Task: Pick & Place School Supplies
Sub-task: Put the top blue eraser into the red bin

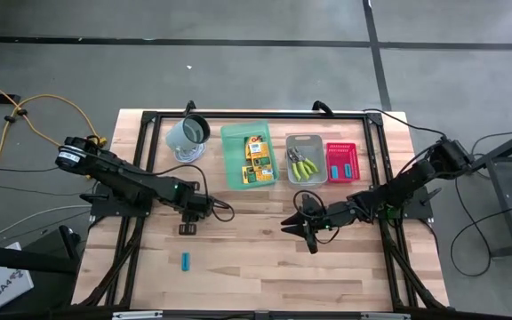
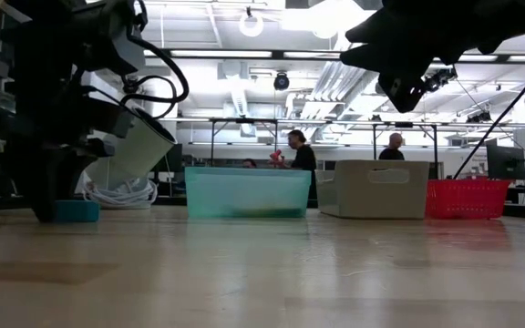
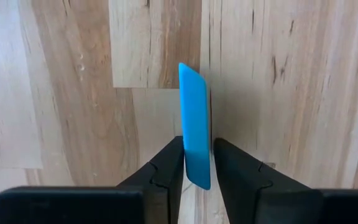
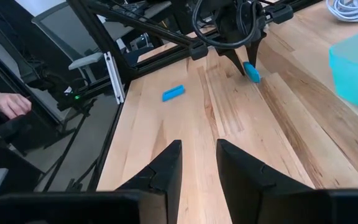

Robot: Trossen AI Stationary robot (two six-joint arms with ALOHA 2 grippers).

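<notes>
My left gripper is over the table's left middle, shut on a stubby cyan-blue piece. A second cyan-blue piece lies flat on the wood nearer the near edge. My right gripper hovers open above the bare middle of the table, touching nothing. Yellow-orange boxes lie in the green tray. The yellow-green-handled tools lie in the grey tray. More cyan-blue pieces lie in the red tray. My left gripper pinches the cyan-blue piece between its two fingers at one end, coming from above and pointing down. The piece lies level at the table top, and its length runs sideways across the wood. Whether it touches the table I cannot tell.
The grey-green mug lies tipped near the far left corner beside a white cable coil. The three trays stand in a row along the far edge. Bare wood spreads across the near half. People stand in the room beyond.
</notes>
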